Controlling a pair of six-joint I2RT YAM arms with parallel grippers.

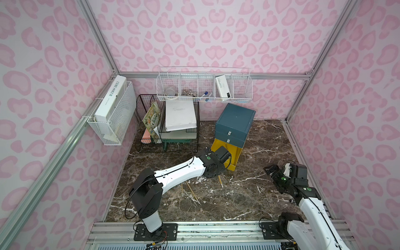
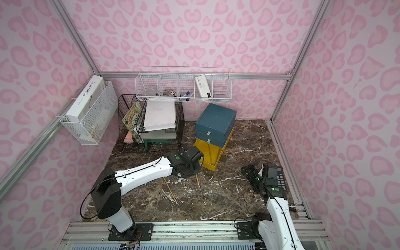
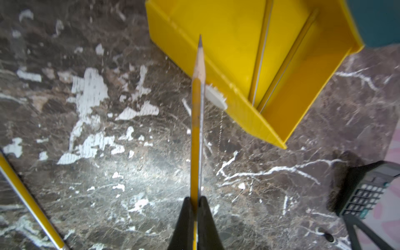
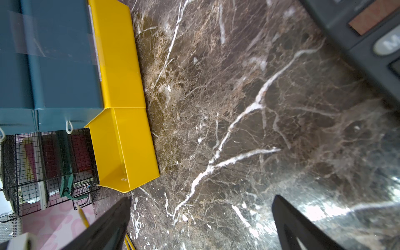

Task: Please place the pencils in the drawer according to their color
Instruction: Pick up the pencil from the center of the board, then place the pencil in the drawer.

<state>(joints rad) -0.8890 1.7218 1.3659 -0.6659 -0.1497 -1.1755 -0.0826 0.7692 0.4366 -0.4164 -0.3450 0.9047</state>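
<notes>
One yellow pencil (image 3: 197, 121) sits clamped in left fingers (image 3: 184, 223), tip by yellow drawer (image 3: 303, 91)'s front wall — too low & it may snag, twisting loose; right fingers (image 4: 108, 225) apart.

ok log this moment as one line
left gripper: shut on yellow pencil, tip toward yellow drawer | yellow drawer: open, two pencils inside | right gripper: open, empty | table: loose pencils

You could read "L'AME SOEUR" down the spine of the white book (image 1: 110, 99) in the wire basket (image 1: 124, 108); print on the white box (image 1: 223, 88) was too small.
</notes>
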